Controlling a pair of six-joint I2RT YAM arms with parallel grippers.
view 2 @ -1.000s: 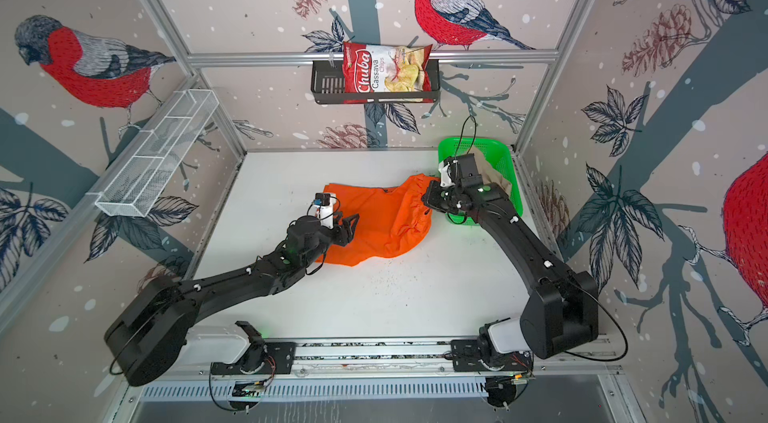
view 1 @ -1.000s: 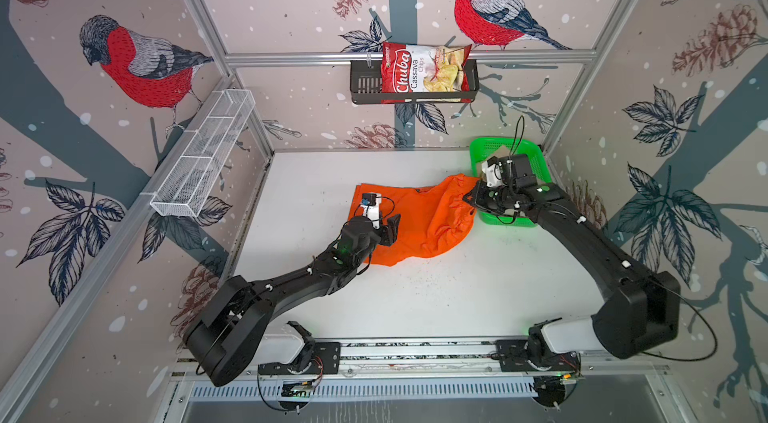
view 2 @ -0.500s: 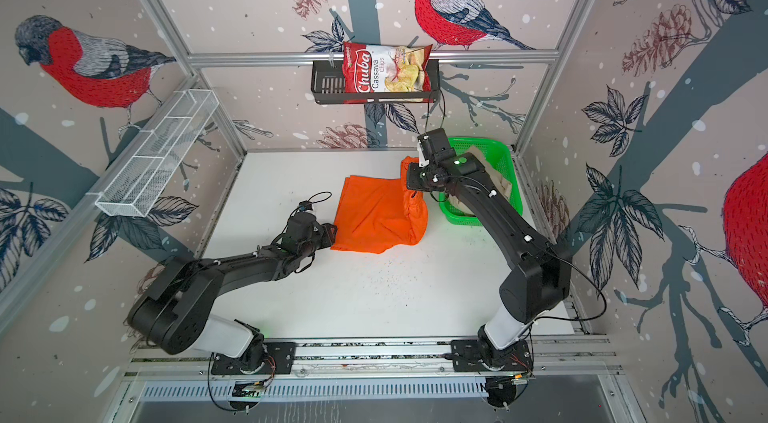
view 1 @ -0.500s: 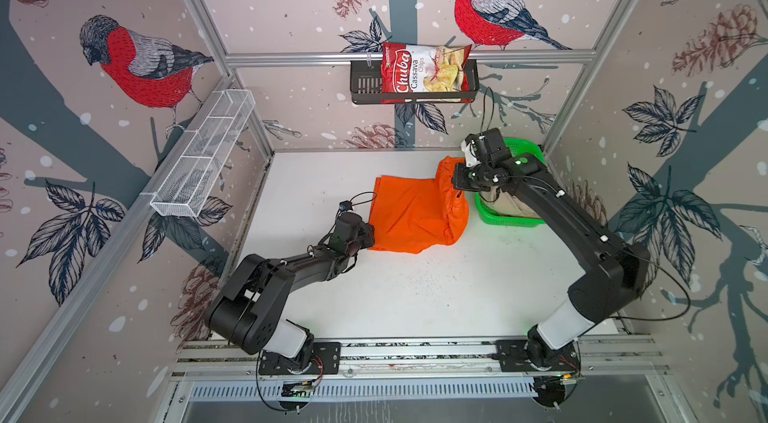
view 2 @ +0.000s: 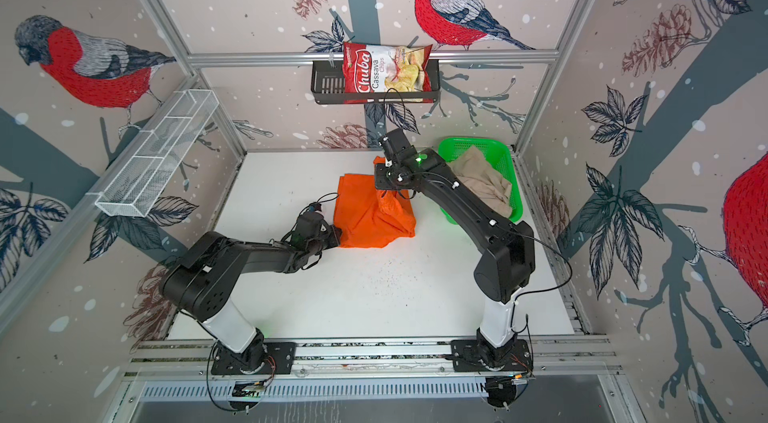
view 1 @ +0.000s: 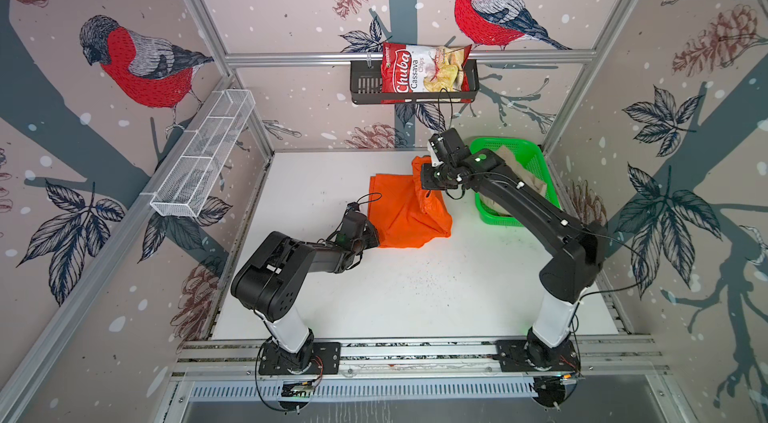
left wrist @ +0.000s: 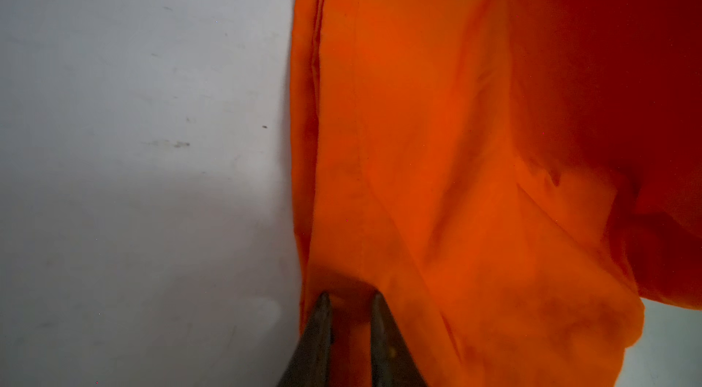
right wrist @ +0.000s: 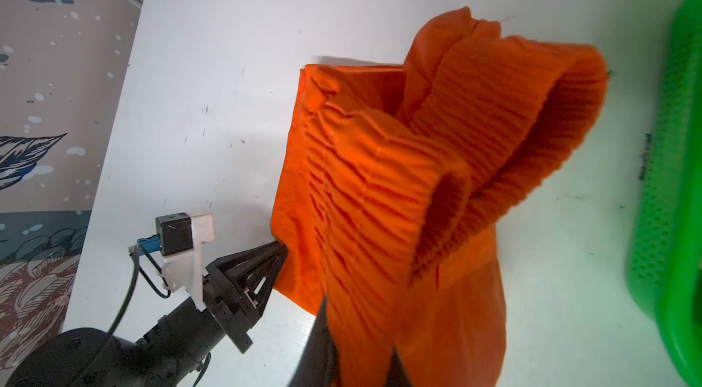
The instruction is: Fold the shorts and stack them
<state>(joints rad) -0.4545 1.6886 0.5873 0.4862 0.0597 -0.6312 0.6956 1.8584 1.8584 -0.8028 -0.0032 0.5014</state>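
Now your left fingers have pinched the hem of the orange shorts; right fingers stay clamped on the raised waistband, well left of the green basket. Fold is already under way; beige shorts wait inside it.

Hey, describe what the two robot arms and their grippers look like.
Both the left arm and right arm are matte black with a white lower segment and black base plates. Thin black cables loop along each. The right arm carries green lights and white clips. The left gripper has dark tapered fingers, plus a small black camera on a white bracket.
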